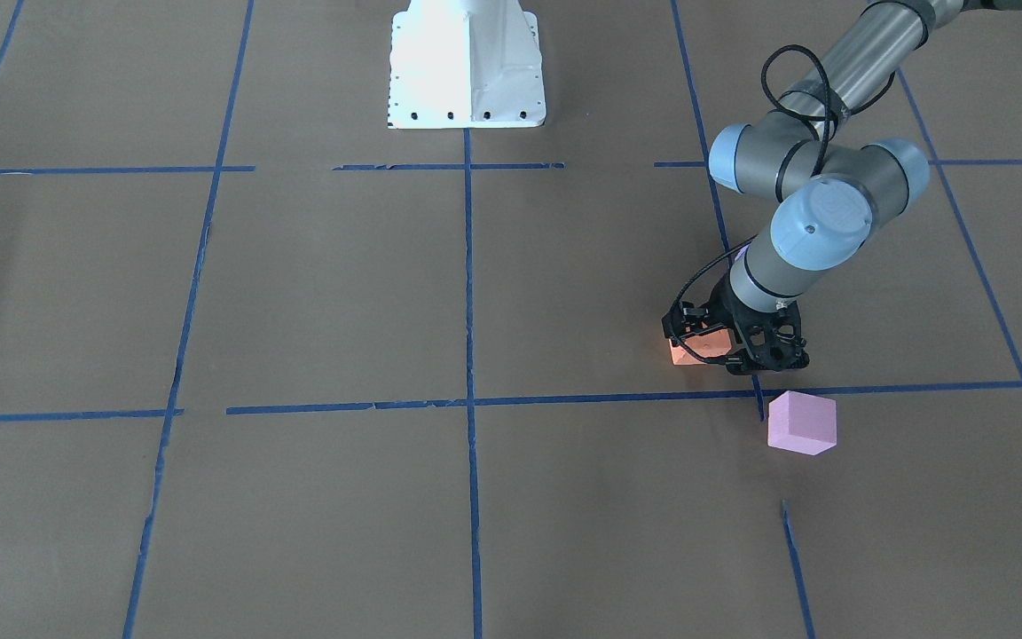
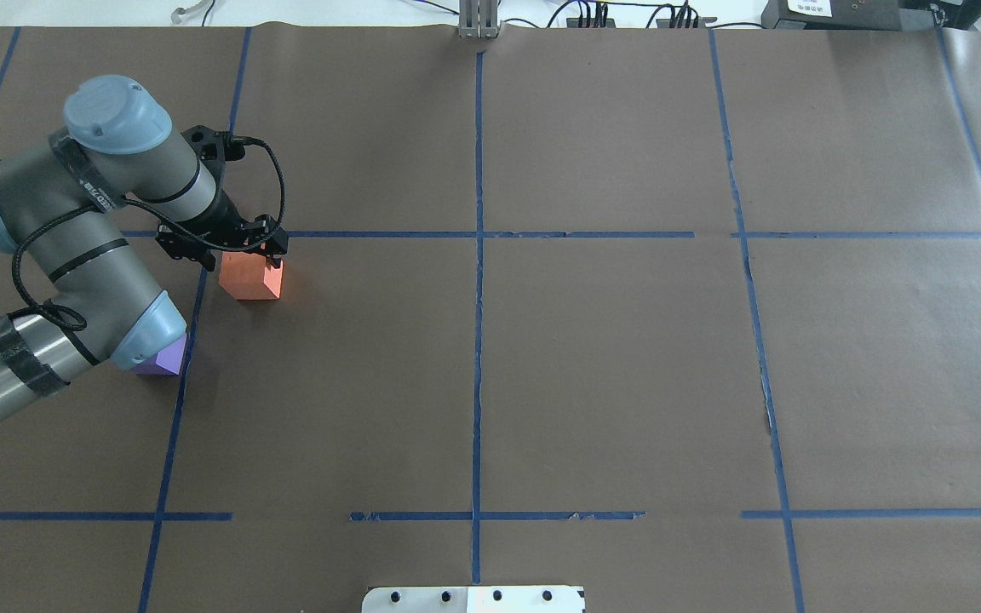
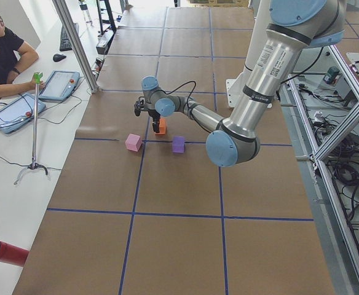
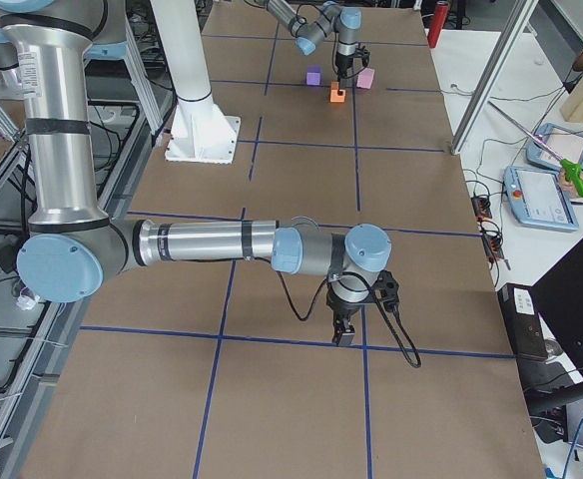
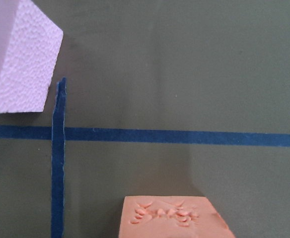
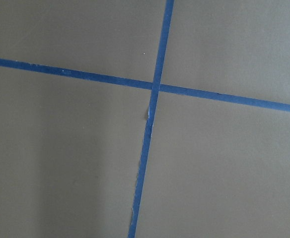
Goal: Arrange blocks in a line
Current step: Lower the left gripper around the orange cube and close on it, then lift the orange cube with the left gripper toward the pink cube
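The orange block (image 1: 695,348) rests on the brown paper, dents showing on its top in the left wrist view (image 5: 172,220). My left gripper (image 1: 708,351) is down at it, its fingers wide open and not gripping it; overhead it shows too (image 2: 245,260). The pale pink block (image 1: 801,422) lies just past a tape cross, apart from the gripper, and shows in the left wrist view (image 5: 18,54). The purple block (image 2: 162,358) lies partly hidden under my left arm's elbow. My right gripper (image 4: 344,334) hangs low over a tape line; I cannot tell whether it is open or shut.
Blue tape lines (image 1: 468,404) divide the paper-covered table into squares. The white robot base (image 1: 467,67) stands at the table's middle edge. An operator (image 3: 1,55) sits beyond the far edge with tablets (image 3: 58,85). A red cylinder (image 3: 4,252) lies off the table.
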Motion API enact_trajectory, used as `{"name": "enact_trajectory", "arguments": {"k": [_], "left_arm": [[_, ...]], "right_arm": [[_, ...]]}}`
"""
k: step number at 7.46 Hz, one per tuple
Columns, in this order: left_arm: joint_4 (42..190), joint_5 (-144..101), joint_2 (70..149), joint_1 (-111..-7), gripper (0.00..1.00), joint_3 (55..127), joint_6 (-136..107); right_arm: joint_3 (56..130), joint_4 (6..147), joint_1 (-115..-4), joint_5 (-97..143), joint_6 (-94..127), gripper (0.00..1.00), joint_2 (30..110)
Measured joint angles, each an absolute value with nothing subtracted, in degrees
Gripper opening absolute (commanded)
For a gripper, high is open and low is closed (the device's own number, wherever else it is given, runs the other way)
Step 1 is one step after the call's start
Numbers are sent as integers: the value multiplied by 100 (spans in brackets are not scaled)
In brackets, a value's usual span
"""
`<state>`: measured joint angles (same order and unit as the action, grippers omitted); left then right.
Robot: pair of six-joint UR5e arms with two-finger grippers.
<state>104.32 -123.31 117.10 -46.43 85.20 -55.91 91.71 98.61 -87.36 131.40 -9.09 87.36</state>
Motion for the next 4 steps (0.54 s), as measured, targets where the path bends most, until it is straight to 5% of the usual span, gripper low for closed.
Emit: {"name": "enact_trajectory", "arguments": {"k": [2, 4], "left_arm": [[10440, -12331, 11707, -4641, 40, 8518, -5585], [10447, -12336, 11707, -4641, 20, 8530, -5581]], "right_arm": [[9169, 9861, -8736, 13140, -908, 100, 8736], [9167, 9861, -8736, 13140, -908, 100, 8736]]}}
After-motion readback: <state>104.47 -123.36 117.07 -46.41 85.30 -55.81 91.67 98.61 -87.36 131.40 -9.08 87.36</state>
